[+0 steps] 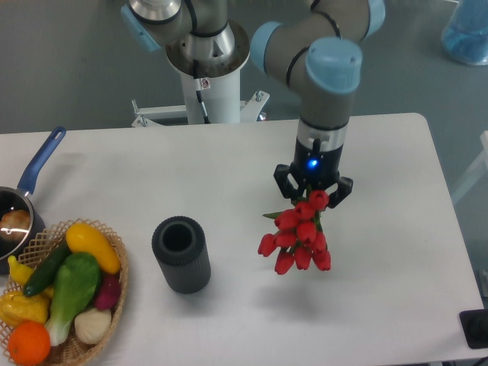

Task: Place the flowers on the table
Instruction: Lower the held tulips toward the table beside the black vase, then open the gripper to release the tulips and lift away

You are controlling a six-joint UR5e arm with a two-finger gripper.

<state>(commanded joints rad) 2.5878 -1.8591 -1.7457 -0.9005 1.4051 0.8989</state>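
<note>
Risk first: if you release from here, the flowers (299,238) may drop rather than settle, and the red heads could bounce or roll toward the cylinder (181,254) at your left; judged cause, the bunch looks to hang above the table (381,305) and not on it, though height over the surface cannot be read from this one view; gripper (313,191) is closed on the stem end, heads pointing down and toward the camera; bunch is compact, red buds clustered, a green leaf sticking out left; it sits mid-table, right of the cylinder, well apart from the basket (57,305) and pan (19,206)
</note>
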